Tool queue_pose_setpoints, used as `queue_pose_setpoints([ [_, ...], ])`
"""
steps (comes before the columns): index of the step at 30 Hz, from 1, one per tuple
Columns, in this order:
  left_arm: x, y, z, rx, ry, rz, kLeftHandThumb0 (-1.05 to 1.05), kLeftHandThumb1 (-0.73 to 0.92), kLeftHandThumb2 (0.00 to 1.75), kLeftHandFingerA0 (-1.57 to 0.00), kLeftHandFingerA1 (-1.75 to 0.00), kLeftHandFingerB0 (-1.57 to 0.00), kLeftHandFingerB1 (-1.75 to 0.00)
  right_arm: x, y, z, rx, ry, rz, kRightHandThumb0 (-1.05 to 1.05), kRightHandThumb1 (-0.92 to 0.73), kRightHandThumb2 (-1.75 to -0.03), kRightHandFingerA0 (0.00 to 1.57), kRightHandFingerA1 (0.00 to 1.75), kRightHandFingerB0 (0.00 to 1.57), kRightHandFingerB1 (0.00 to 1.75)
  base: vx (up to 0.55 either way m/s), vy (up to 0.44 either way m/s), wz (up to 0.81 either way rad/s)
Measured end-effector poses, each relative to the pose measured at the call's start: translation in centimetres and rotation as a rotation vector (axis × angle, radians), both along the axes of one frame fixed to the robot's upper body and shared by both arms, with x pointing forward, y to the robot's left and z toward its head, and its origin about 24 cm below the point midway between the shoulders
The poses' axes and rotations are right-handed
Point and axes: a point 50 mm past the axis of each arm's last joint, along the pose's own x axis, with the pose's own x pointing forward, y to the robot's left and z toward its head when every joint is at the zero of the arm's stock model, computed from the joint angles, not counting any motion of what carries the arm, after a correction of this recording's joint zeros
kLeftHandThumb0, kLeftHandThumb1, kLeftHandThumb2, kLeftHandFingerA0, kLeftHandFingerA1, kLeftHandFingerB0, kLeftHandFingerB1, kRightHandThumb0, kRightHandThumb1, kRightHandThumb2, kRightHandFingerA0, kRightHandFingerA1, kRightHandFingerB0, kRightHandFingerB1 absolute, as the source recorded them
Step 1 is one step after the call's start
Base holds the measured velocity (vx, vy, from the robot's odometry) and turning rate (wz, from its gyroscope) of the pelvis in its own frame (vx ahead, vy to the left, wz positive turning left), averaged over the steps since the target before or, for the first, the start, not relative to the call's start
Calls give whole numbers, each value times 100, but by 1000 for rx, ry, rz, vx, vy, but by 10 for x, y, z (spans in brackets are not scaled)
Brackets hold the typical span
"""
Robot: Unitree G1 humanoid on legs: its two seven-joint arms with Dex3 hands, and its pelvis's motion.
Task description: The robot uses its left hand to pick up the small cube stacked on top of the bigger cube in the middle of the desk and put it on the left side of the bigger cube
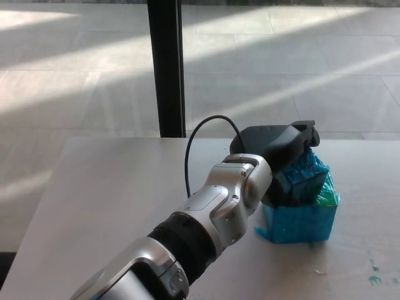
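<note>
The bigger cube (pixel 300 222), wrapped in blue film, stands on the grey desk (pixel 112 187) at the right of the middle. On top of it sits the small cube (pixel 307 177), teal and crinkled, still resting on the bigger one. My left arm reaches in from the lower left, and my black left hand (pixel 278 150) lies over the small cube's top and left side, touching it. The hand's back hides how it holds the cube. My right hand does not show.
A black cable (pixel 200 140) loops up from my left wrist. A black pillar (pixel 165 65) stands behind the desk's far edge, with sunlit floor beyond. Green marks (pixel 374 275) dot the desk at the lower right.
</note>
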Motion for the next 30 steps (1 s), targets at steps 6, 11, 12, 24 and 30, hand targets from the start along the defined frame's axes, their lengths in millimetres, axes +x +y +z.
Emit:
queue_pose_setpoints([
  [6, 2, 1, 0, -1, -7, 2, -17, 58, 102, -100, -174, -75, -145, -2, -1, -1, 1, 3, -9, -27, -70, -61, 70, 59, 60, 39, 0, 0, 0],
  [11, 4, 3, 1, -26, 0, 15, -18, 60, 93, -80, -175, -66, -164, -3, -1, -1, 2, 7, -12, -27, -70, -61, 71, 59, 60, 39, 0, 0, 0],
  [12, 4, 3, 2, -30, -1, 13, -21, 64, 88, -79, -175, -63, -163, -3, -1, -1, 2, 9, -14, -27, -70, -61, 71, 57, 60, 40, 0, 0, 0],
  [24, 19, 33, 25, -79, -58, 65, -22, 72, 79, -76, -175, -69, -153, -4, -2, 0, -3, 4, -6, -31, -70, -61, 70, 58, 57, 40, 0, 0, 0],
  [30, 26, 52, 53, -118, -130, 90, -25, 69, 85, -84, -166, -76, -102, -3, -3, 0, -3, 2, -5, -31, -71, -61, 69, 58, 58, 40, 0, 0, 1],
])
